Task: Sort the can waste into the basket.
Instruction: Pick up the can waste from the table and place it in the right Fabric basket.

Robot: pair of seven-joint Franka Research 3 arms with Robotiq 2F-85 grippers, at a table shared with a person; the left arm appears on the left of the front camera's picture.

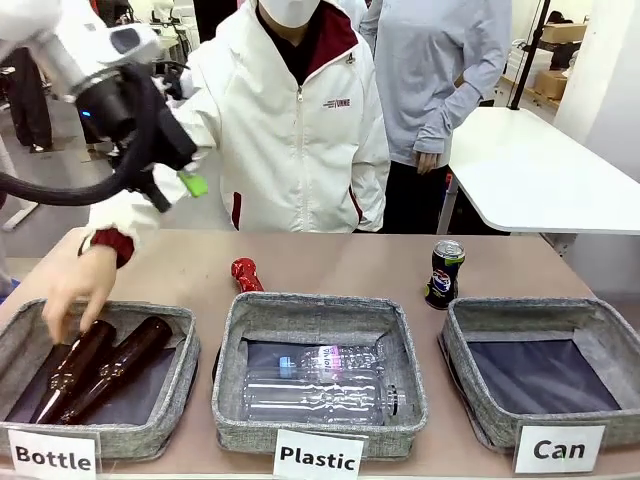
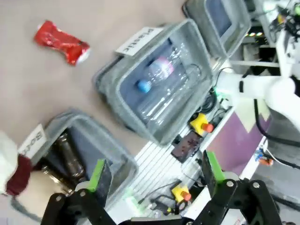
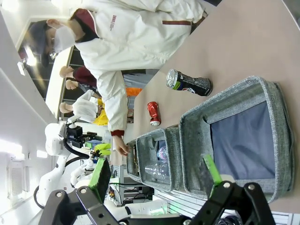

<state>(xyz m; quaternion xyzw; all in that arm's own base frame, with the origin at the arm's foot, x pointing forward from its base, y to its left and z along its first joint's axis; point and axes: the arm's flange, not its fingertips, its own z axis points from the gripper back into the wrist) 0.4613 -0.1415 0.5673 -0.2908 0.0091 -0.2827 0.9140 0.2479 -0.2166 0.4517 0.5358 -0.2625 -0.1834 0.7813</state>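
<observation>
On the table (image 1: 330,255), just behind the far left corner of the grey "Can" basket (image 1: 545,312), the dark can (image 1: 444,272) stands upright, silver top up, while the crushed shiny red can (image 1: 245,274) lies flat farther left, long axis pointing toward the person (image 1: 290,130), as the left gripper (image 2: 154,171) and right gripper (image 3: 156,169) both gape, empty.

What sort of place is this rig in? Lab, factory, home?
Probably a robotics lab or test room, not a home. Clues: card-labelled sorting trays like the Can basket, a yellow stop button on the robot's side, and a white work table farther back.
</observation>
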